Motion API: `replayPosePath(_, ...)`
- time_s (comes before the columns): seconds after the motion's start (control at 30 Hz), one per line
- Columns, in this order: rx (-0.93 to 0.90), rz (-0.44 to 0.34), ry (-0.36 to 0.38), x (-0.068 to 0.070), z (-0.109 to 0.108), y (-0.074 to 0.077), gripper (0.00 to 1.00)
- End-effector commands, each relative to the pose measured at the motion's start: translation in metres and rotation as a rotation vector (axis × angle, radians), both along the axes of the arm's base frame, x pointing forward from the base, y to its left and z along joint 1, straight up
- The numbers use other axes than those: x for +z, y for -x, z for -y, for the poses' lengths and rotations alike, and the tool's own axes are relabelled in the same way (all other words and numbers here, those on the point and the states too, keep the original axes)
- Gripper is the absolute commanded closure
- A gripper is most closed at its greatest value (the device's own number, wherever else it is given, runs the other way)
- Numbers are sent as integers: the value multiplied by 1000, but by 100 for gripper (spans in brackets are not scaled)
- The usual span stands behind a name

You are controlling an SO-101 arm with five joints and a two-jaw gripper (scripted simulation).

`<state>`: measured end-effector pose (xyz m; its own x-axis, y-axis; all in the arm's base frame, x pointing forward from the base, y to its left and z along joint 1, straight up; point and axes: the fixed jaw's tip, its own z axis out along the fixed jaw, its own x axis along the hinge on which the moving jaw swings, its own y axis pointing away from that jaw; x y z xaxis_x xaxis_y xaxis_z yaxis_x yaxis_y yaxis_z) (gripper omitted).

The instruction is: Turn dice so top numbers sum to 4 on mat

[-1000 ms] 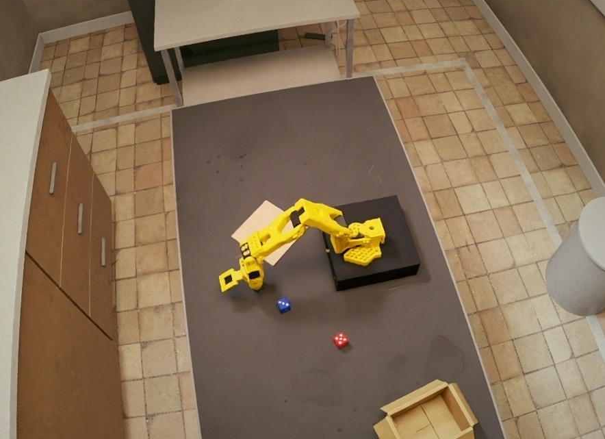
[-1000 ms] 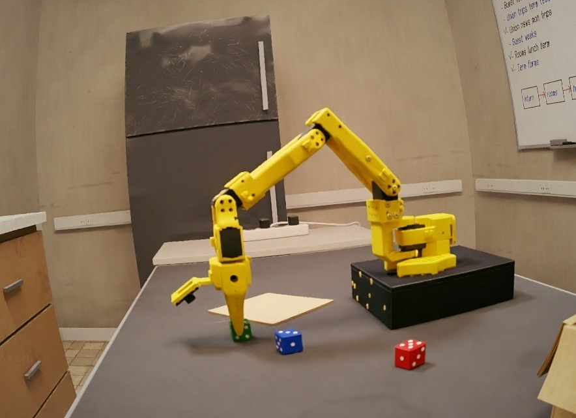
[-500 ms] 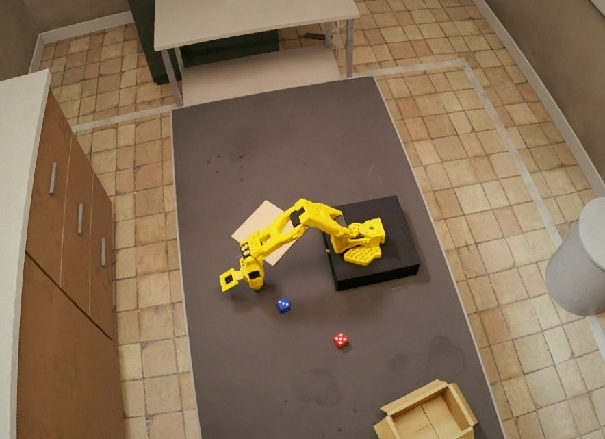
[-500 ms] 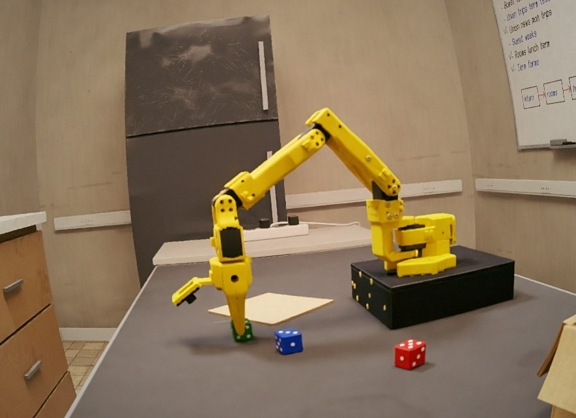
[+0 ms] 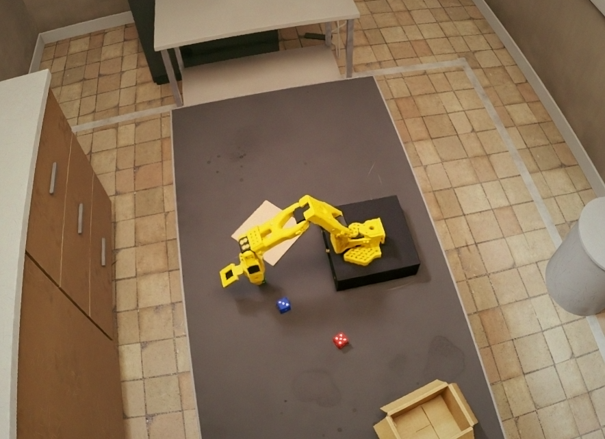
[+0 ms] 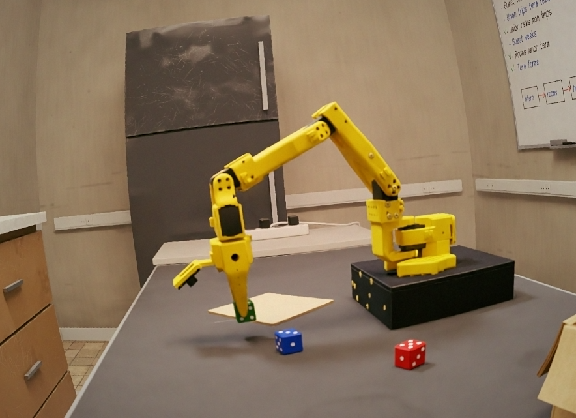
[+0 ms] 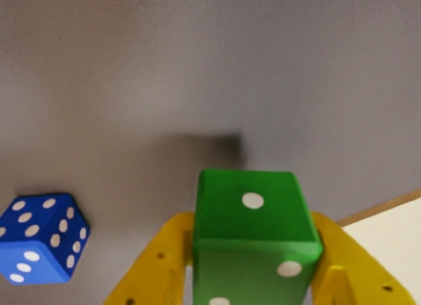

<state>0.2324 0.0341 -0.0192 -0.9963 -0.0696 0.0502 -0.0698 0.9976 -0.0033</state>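
From where I'm standing, the yellow arm (image 5: 280, 229) (image 6: 283, 157) reaches out from its black block (image 5: 378, 277) (image 6: 447, 297), with the gripper (image 5: 261, 281) (image 6: 244, 310) (image 7: 253, 257) pointing down. Its fingers are clamped on the green die (image 5: 264, 281) (image 6: 251, 311) (image 7: 252, 208), one on either side, and they have it up off the dark tabletop (image 5: 342, 390) (image 6: 209, 381) (image 7: 119, 93), with a shadow underneath. One side of that die carries a single pip; another shows two, though the wrist picture cuts that face off. It hangs near a corner of the pale square mat (image 5: 266, 214) (image 6: 298, 304) (image 7: 395, 241), just outside it. The blue die (image 5: 283, 305) (image 6: 288, 342) (image 7: 48, 227) sits flat nearby with three on top, off the mat. Well apart from the mat, the red die (image 5: 340, 340) (image 6: 410, 354) lies flat showing five, between the blue one and the open cardboard box (image 5: 413, 397) (image 6: 561, 372).
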Motion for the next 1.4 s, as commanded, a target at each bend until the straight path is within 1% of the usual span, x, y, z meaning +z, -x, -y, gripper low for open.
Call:
replayPosePath(0.0, 4, 33, -5, 16, -2, -4, 100)
replayPosePath(0.13, 4, 33, -5, 20, -3, -4, 100)
replayPosePath(0.37, 2, 33, -5, 20, -2, -4, 100)
replayPosePath(0.5, -35, 33, -4, 20, 6, -7, 100)
replayPosePath(0.63, -136, 34, -3, 19, 31, -11, 100)
replayPosePath(0.8, -330, 35, 1, 18, 79, -13, 100)
replayPosePath(0.87, -330, 35, 1, 18, 79, -13, 100)
replayPosePath(1.0, -489, 36, 4, 16, 119, -7, 100)
replayPosePath(1.1, -582, 36, 5, 15, 142, -1, 100)
replayPosePath(1.23, -651, 37, 7, 15, 159, 6, 100)
replayPosePath(1.37, -664, 37, 7, 15, 162, 7, 100)
